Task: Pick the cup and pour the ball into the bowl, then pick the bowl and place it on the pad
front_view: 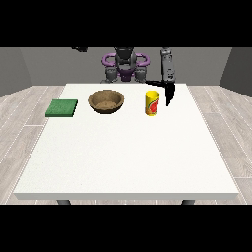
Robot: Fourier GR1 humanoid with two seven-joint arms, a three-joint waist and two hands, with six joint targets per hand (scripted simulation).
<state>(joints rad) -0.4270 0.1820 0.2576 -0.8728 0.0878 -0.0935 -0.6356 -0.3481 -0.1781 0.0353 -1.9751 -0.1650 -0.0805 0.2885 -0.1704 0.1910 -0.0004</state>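
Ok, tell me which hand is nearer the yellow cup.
Left: the hand at the view's right hangs just beside the yellow cup. The other hand is not visible.

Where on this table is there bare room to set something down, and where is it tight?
The whole near half of the white table, camera-side of everything, is bare. Bare too is the strip between the bowl and the green pad. It is tightest at the far right, where the hand at the view's right hangs beside the yellow cup.
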